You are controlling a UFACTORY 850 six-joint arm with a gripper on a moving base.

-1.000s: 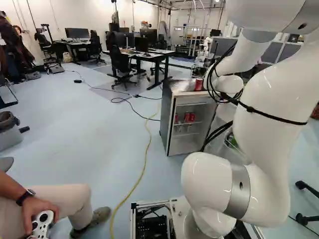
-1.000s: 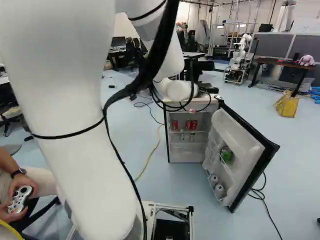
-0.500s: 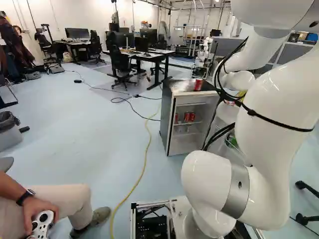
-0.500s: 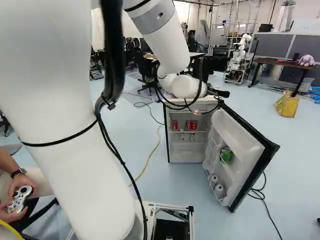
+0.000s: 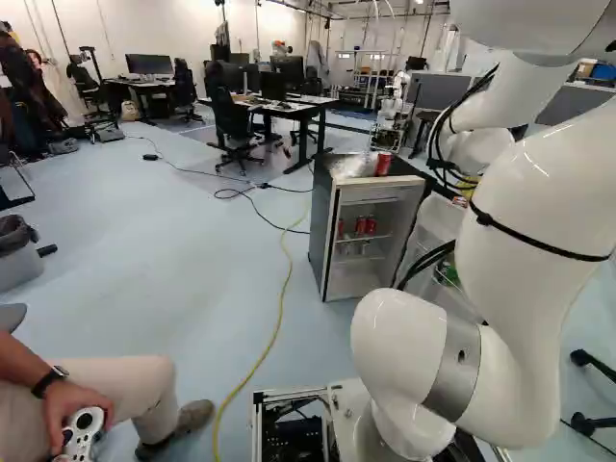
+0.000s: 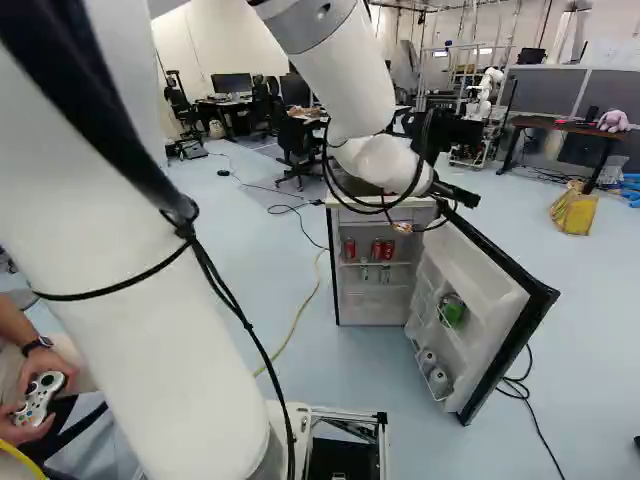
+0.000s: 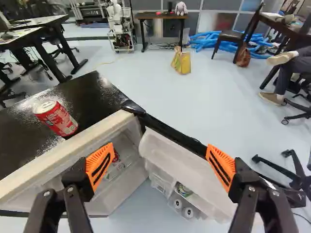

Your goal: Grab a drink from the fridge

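Observation:
Above the open fridge door [image 6: 475, 270], my gripper [image 6: 458, 194] reaches out past the fridge's top front edge in the right base view. In the wrist view the gripper [image 7: 160, 164] is open, orange pads wide apart with nothing held; the fridge interior and door lie below and beyond them. One red can [image 7: 56, 118] lies or stands on the black fridge top [image 7: 87, 92], beside the gripper. Inside the fridge, red cans [image 6: 383, 249] rest on a shelf above some small clear bottles [image 6: 385, 274]. The door's racks hold a green item [image 6: 452, 310] and whitish cans [image 6: 438, 379].
Glare shows on the fridge top. A yellow cable [image 5: 279, 318] crosses the floor left of the fridge. Desks [image 5: 306, 108] and chairs stand beyond. Another robot [image 7: 116, 24] and a yellow bag [image 7: 181, 61] are farther off.
My upper arm and gripper have swung to the right, from over the fridge top toward its door. The base and fridge have not moved.

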